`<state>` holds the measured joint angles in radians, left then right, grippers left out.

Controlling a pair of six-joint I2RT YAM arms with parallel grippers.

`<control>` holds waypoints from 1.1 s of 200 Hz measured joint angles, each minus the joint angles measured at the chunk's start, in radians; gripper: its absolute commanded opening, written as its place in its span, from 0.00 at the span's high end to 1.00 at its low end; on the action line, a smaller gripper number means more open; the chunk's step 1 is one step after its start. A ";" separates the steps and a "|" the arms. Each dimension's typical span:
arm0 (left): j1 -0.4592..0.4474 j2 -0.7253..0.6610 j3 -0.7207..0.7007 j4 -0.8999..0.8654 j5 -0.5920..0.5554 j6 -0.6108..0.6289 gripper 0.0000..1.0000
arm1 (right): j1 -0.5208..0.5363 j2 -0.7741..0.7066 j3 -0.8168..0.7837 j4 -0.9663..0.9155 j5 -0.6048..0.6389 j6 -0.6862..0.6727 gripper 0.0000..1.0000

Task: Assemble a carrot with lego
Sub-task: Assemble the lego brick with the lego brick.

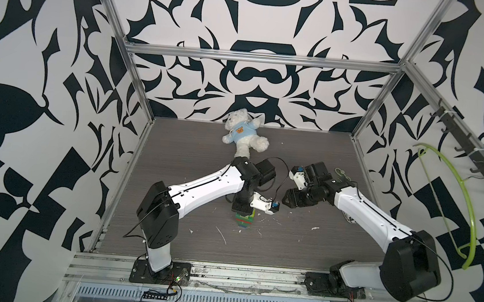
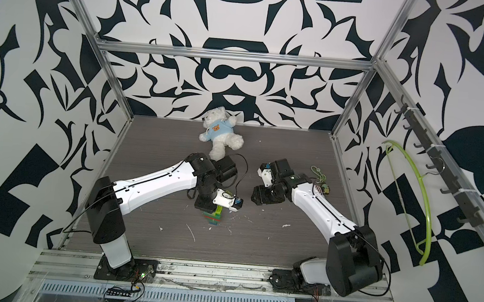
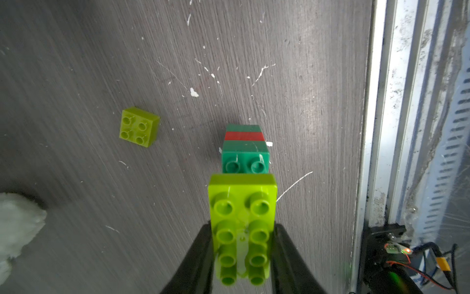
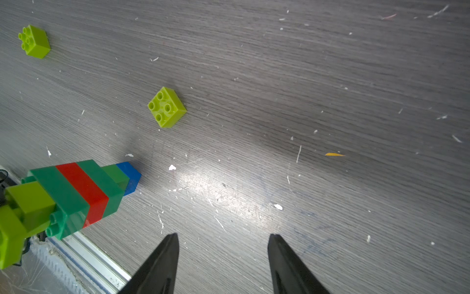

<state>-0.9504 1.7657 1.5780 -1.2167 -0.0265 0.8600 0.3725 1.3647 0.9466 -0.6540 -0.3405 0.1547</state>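
- Two claws work over the grey desk [image 1: 174, 157]. The left claw [image 3: 243, 229] is clamped on the long lime-green brick [image 3: 241, 198] that tops the carrot [image 1: 244, 219].
- The carrot stands near the desk's middle, half hidden under that claw in both top views.
- The left wrist view looks down its dark green and red bands. Its blue tip [image 4: 131, 175], down on the desk, shows in the right wrist view and, small, in both top views.
- One loose lime-green brick [image 3: 138, 127] lies apart in the left wrist view. The right wrist view shows two: a nearer brick [image 4: 166, 107] and a farther brick [image 4: 35, 42].
- The right claw [image 4: 223, 236] hangs with jaws apart, empty.
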 measured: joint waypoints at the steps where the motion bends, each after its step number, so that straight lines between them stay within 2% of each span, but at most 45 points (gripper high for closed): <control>1: 0.000 0.000 0.000 0.000 0.000 0.000 0.65 | 0.000 0.000 0.000 0.000 0.000 0.000 0.39; 97: 0.001 -0.031 -0.057 0.022 -0.010 0.000 0.66 | 0.002 0.000 0.000 0.000 0.000 0.000 0.39; 220: -0.026 -0.019 -0.045 0.021 -0.030 -0.016 0.68 | 0.002 0.000 0.000 0.000 0.000 0.000 0.39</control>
<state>-0.9768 1.7466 1.5333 -1.1961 -0.0563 0.8444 0.3748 1.3647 0.9466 -0.6540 -0.3405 0.1547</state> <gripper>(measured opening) 0.358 0.610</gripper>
